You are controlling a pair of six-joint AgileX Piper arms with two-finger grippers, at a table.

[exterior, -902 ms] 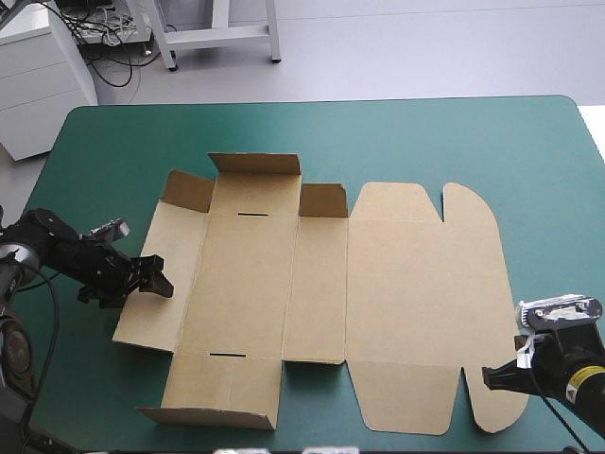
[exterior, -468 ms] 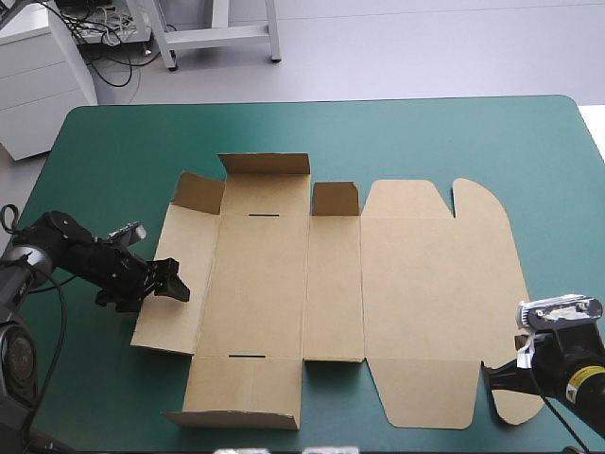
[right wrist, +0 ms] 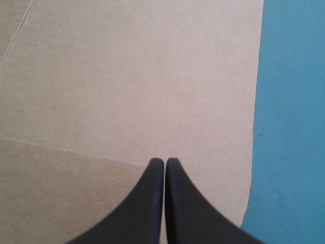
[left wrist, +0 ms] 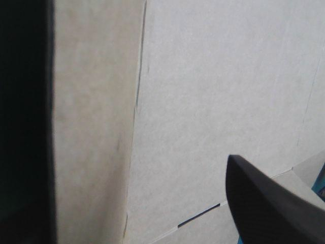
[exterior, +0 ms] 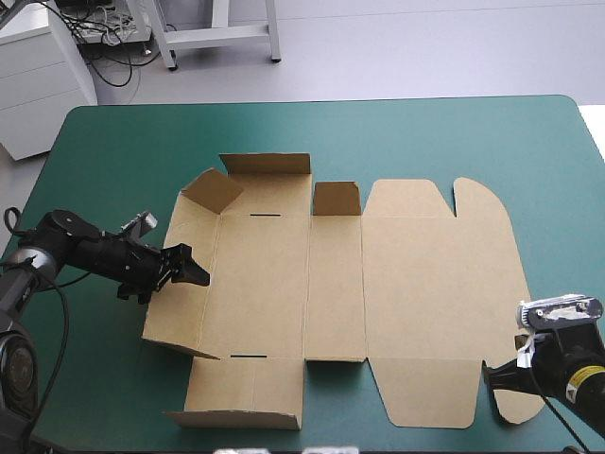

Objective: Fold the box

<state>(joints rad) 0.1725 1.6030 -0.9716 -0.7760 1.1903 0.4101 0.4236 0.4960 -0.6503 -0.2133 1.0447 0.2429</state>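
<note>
The brown box (exterior: pixel 378 284) lies as a cut sheet on the teal-green cover, its lid spread flat toward the right. My left gripper (exterior: pixel 194 271) is open at the left side panel (exterior: pixel 180 303), which tilts up off the table. In the left wrist view one black finger (left wrist: pixel 274 203) stands over the board (left wrist: pixel 203 101); the other is hidden. The corner flap (exterior: pixel 213 189) and far flap (exterior: pixel 267 164) stand raised. My right gripper (exterior: pixel 492 374) is shut, its tips (right wrist: pixel 165 161) over the lid's near right corner (right wrist: pixel 127 76).
Teal-green cover (exterior: pixel 312 128) shows between the box and the table's far edge, and a strip (right wrist: pixel 294 101) beside the lid on the right. The near flap (exterior: pixel 241 392) and the lid's rounded corner (exterior: pixel 515 411) reach close to the table's front edge.
My left gripper has moved right, first sliding the whole box to the right, then going in under the left side panel, which now tilts up. The right gripper has stayed put.
</note>
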